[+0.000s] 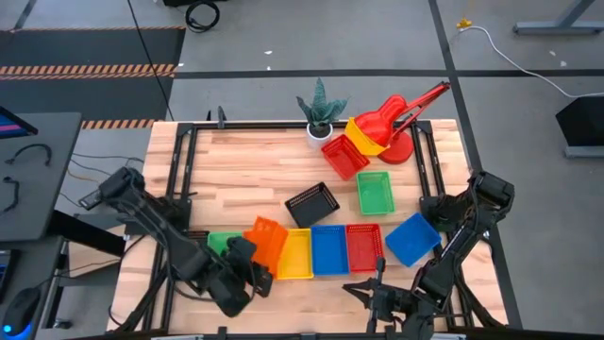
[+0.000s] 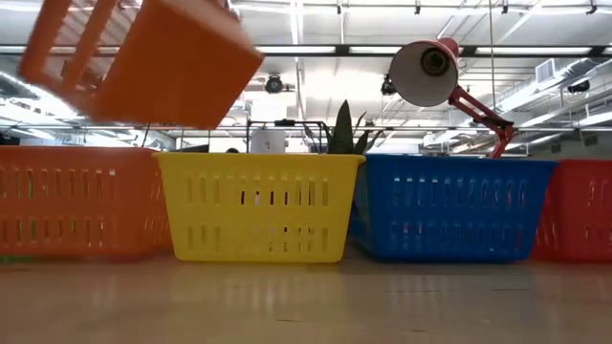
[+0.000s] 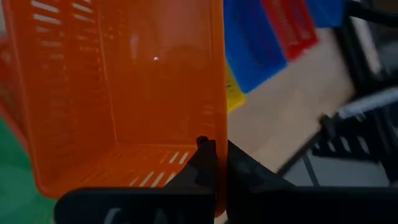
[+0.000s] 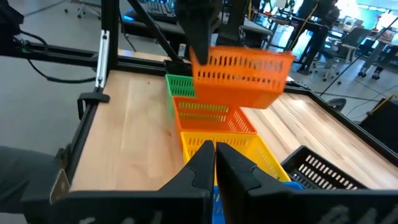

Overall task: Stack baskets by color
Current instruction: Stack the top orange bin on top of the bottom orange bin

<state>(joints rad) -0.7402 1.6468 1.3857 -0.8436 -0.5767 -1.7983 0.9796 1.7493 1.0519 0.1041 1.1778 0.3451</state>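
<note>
Near the front edge of the table (image 1: 236, 161), toward its left corner, I have the left gripper (image 1: 257, 269) closed tight on the rim of an orange basket (image 1: 267, 241), which it holds tilted in the air. Under it a second orange basket (image 4: 211, 118) sits on the wood, and I see a green basket (image 1: 222, 243) just beside that one, closer to the left edge. Going right along the front edge, a yellow basket (image 1: 295, 255), a blue basket (image 1: 329, 249) and a red basket (image 1: 364, 246) stand side by side, touching each other. Another blue basket (image 1: 412, 238) lies at an angle near the right front corner. In the middle of the table I see a black basket (image 1: 312, 204), also turned at an angle, and a second green basket (image 1: 374, 192) to its right. Toward the back edge a second red basket (image 1: 344, 156) lies next to a second yellow basket (image 1: 366, 135), which is under the head of the red lamp (image 1: 406, 118). A small plant (image 1: 321, 111) in a white pot stands at the back edge. My right gripper (image 1: 379, 276) waits at the front edge, just in front of the red basket, with its fingers shut and holding nothing.
</note>
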